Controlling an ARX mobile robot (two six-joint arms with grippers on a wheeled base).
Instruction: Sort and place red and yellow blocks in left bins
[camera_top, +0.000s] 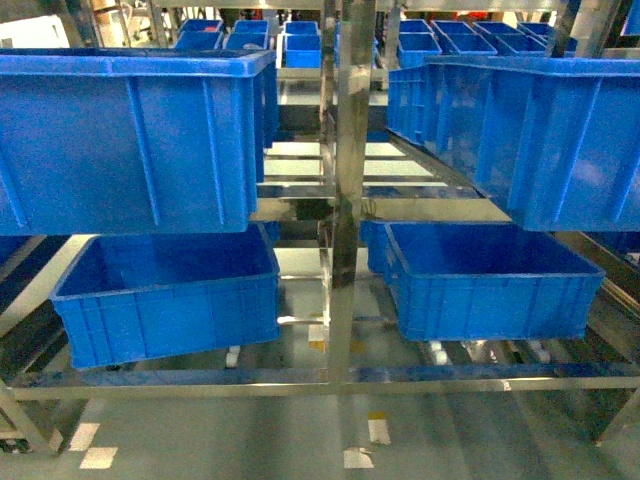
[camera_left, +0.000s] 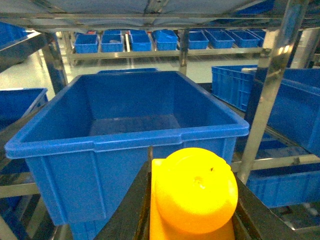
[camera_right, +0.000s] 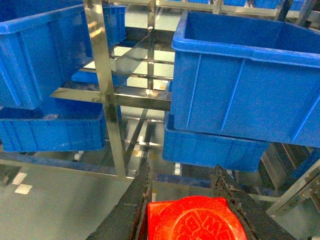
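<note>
In the left wrist view my left gripper (camera_left: 192, 170) is shut on the orange-yellow block (camera_left: 195, 192), whose round stud faces the camera. Just beyond it stands a deep blue bin (camera_left: 125, 136), open-topped with nothing inside. In the right wrist view my right gripper (camera_right: 181, 172) is shut on the red block (camera_right: 195, 220), held in the air in front of the rack. The head view shows the left bins, an upper one (camera_top: 130, 140) and a lower one (camera_top: 165, 290). Neither gripper appears in that view.
A steel rack post (camera_top: 350, 190) splits the shelves down the middle. Two more blue bins sit on the right, upper (camera_top: 540, 130) and lower (camera_top: 485, 280). In the right wrist view a post (camera_right: 107, 100) stands left of a blue bin (camera_right: 245, 75). Grey floor lies below.
</note>
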